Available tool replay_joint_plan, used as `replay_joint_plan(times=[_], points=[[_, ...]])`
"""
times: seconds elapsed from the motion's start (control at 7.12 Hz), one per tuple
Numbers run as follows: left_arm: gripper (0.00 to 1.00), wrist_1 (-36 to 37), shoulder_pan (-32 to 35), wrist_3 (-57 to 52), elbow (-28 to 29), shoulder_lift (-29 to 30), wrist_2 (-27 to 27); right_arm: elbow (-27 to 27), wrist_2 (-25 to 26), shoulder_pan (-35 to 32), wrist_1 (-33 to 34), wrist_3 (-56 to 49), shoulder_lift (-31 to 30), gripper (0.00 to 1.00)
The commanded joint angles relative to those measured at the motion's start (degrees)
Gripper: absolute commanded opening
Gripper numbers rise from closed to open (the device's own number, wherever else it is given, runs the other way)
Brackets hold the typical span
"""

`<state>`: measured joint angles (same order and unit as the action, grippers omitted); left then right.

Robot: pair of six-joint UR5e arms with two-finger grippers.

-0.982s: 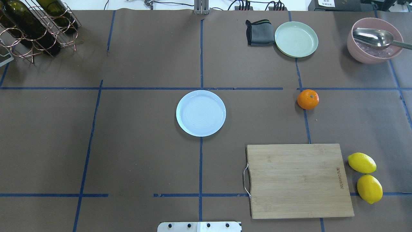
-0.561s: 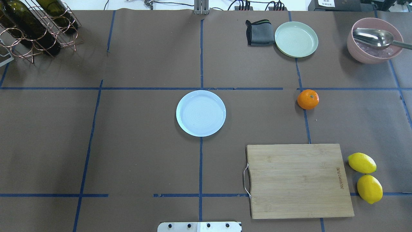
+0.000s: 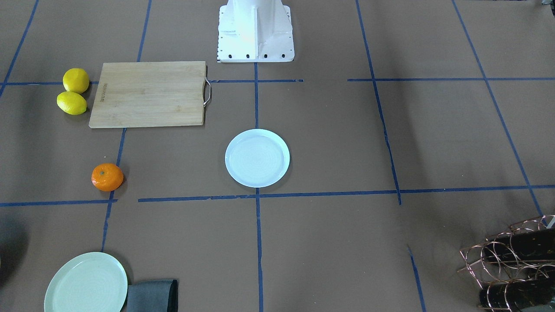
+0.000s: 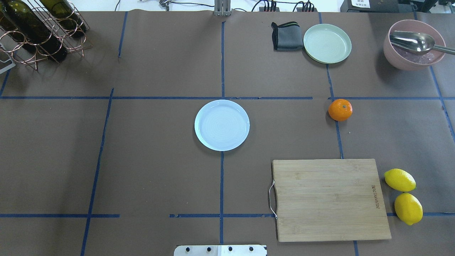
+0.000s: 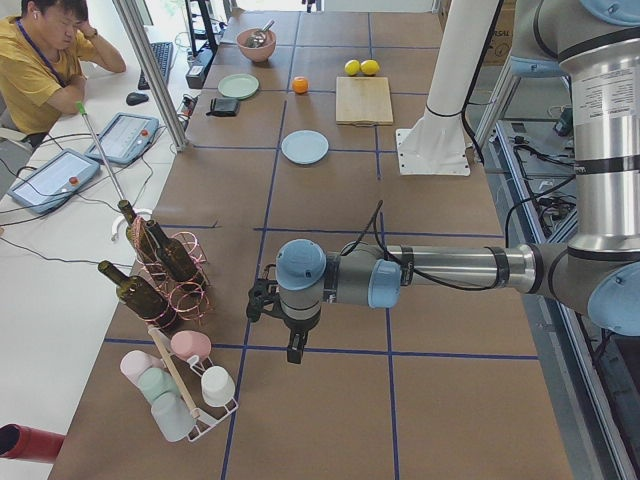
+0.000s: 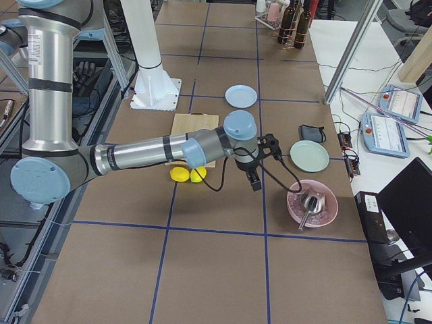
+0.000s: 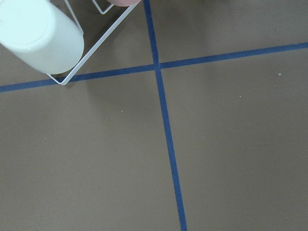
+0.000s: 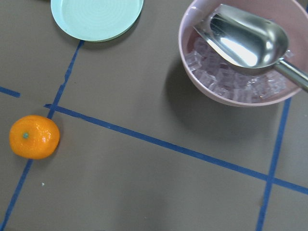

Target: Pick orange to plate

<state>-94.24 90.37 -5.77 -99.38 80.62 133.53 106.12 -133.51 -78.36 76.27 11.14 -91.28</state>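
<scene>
The orange point(image 4: 340, 110) lies on the brown table cover, right of centre, on a blue tape line; the front-facing view has the orange point(image 3: 107, 177) at its left, and the right wrist view has the orange point(image 8: 34, 137) at lower left. The pale bluish-white plate point(image 4: 222, 125) sits bare at the table's middle, well apart from the fruit. My right gripper point(image 6: 255, 182) hangs above the table's right end near the pink bowl. Far off at the left end, my left gripper point(image 5: 293, 355) hovers by the cup rack. I cannot tell whether either gripper is open or shut.
A pale green plate point(image 4: 327, 43), a grey cloth point(image 4: 286, 36) and a pink bowl point(image 4: 391, 53) of ice with a metal scoop stand at the back right. A wooden cutting board point(image 4: 328, 199) and two lemons point(image 4: 400, 180) lie front right. A bottle rack point(image 4: 42, 28) is back left.
</scene>
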Motion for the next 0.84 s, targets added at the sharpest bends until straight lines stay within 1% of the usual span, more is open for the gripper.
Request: replay_joint_plan(times=[0.0,0.14,0.28,0.42,0.56,0.7], points=[[1.0,0.1,0.0,-0.1,-0.4,0.0,-1.6,-0.6,8.8,12.7,-4.3,17.4,5.6,1.0],[1.0,0.1,0.1,-0.1,-0.5,0.0,-1.6,-1.0,12.1,17.8,-4.4,25.2,8.8,1.0],[1.0,-0.1,0.1,-0.3,-0.5,-0.1,-1.5,-1.1,18.7,22.2,-4.4,28.5,8.9,1.0],[1.0,-0.1,0.2,-0.3,-0.5,-0.1,-1.5,-3.2,19.9,24.6,-5.2,29.9,9.1,1.0],[1.0,-0.2,0.2,-0.4,-0.2,-0.1,-1.5,-6.4,20.4,26.0,-10.6,32.3,9.8,1.0],[1.0,-0.2,0.2,-0.4,-0.3,-0.1,-1.5,-9.3,21.3,27.9,-13.5,35.0,11.9,1.0]])
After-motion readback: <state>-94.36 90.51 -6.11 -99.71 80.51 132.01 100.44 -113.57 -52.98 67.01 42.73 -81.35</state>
